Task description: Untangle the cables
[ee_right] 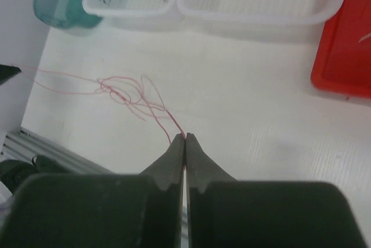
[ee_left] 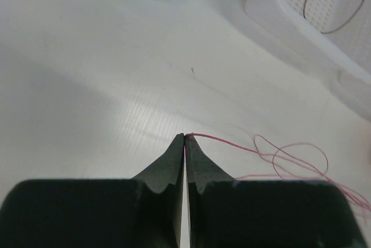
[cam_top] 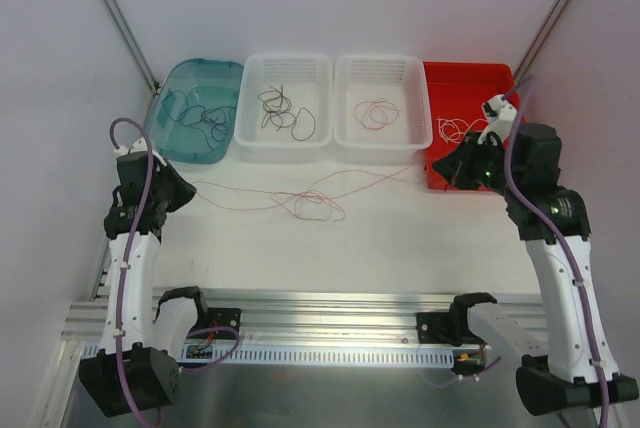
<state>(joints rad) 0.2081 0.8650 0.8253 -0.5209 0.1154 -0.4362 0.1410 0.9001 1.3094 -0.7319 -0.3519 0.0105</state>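
White tabletop (cam_top: 400,248) before you: your left gripper (ee_left: 184,137) has its fingers pressed together on one end of the thin pink curly wire (ee_left: 223,142). Its tangled loops lie mid-table, and your right gripper (ee_right: 185,137) pinches the other end.

**ARM AND GRIPPER STATUS**

Left arm (cam_top: 128,248) rises at lower left of the top view, wrist bent toward frame centre. Right arm (cam_top: 562,248) rises at lower right, wrist bent leftward. Left gripper (ee_left: 184,138): fingers pressed together, pinching pink cable (ee_left: 232,145) at the tips. Right gripper (ee_right: 185,138): identical condition.
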